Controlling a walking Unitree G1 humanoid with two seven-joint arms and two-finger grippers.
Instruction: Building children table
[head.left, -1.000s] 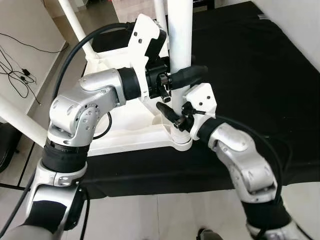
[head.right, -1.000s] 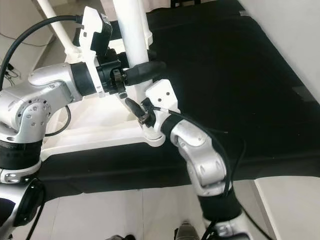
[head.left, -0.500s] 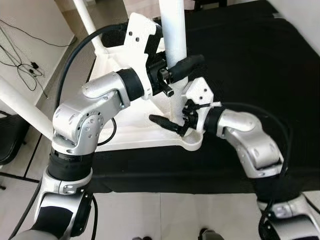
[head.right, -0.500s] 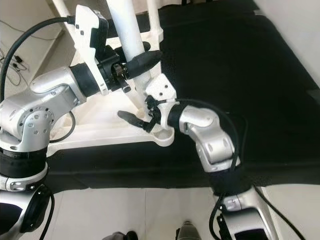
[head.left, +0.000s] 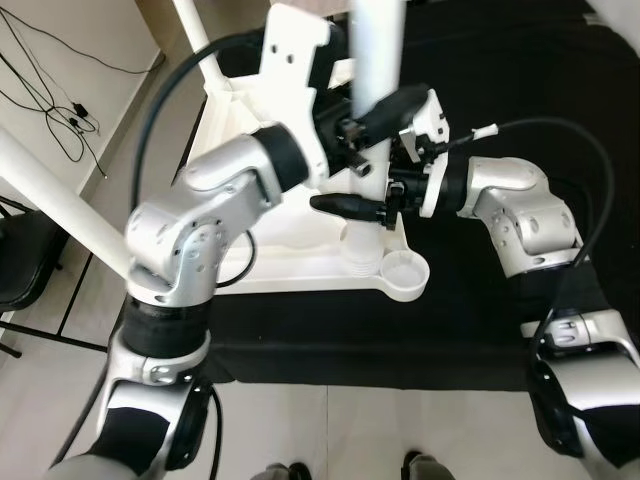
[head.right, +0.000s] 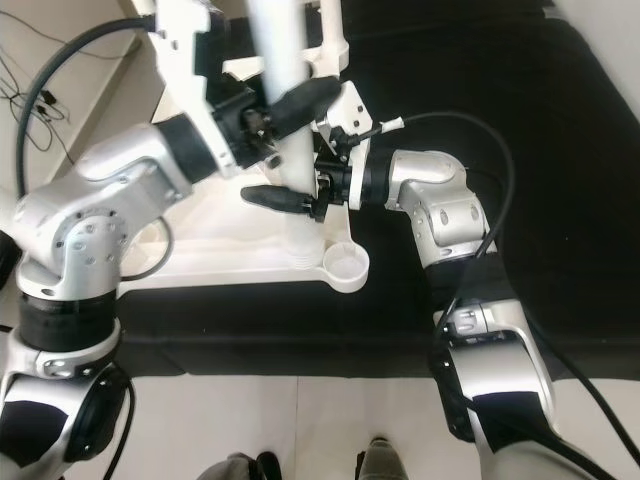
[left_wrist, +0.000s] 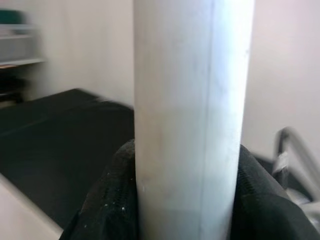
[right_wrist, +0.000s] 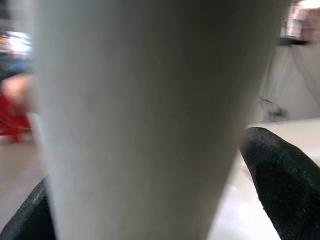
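Currently: leg-fitting step. White table top (head.left: 290, 270) upside down on black mat (head.left: 500, 60), left of centre. White leg (head.left: 375, 60) upright, foot near table's near right corner, beside empty round socket (head.left: 407, 273).

Left gripper (head.left: 375, 112) clamped on leg, high up (left wrist view: leg pinched between pads (left_wrist: 107, 200)). Right gripper (head.left: 365, 205) clasps leg lower down, fingers either side.

Judgement: leg not yet in that socket. Next: both grippers shift leg right, toward socket, keep it vertical, press or twist down.

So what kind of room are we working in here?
Probably a room in a home: pale tiled floor, cables trailing along a plain wall, and a black mat spread under the upturned white table being built.
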